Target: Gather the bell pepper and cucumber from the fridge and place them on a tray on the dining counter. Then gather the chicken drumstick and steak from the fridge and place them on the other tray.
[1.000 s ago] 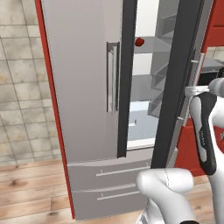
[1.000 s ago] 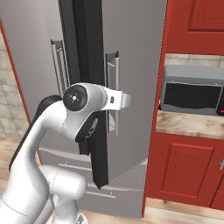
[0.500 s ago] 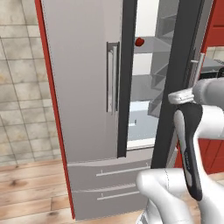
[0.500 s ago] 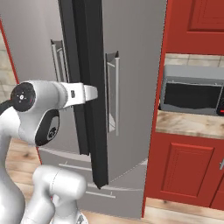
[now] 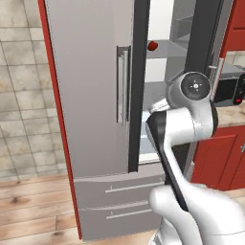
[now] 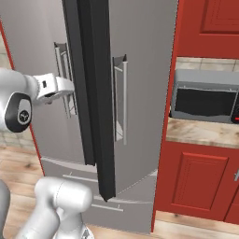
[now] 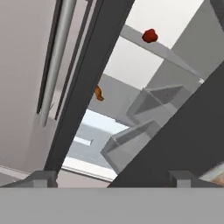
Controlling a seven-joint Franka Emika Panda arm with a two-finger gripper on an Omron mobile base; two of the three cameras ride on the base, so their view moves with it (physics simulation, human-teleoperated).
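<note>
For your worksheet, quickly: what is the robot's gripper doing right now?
Gripper: open, holding nothing, facing the tall grey fridge's gap.

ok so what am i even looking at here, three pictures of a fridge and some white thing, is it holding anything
The white thing is a robot arm on a base that can drive, in a rendered kitchen. Two pictures come from cameras on the base, behind the arm to its left and right. The third comes from a camera on the hand, looking along its pincer, so that picture is tilted. Ahead stands a tall grey fridge with one door part open. Through the gap you can see grey shelves: a small red bell pepper sits on an upper shelf, and a small brown-orange chicken drumstick lies lower down. The pincer's two light grey fingertips stand wide apart with nothing between them, so it holds nothing.
</note>
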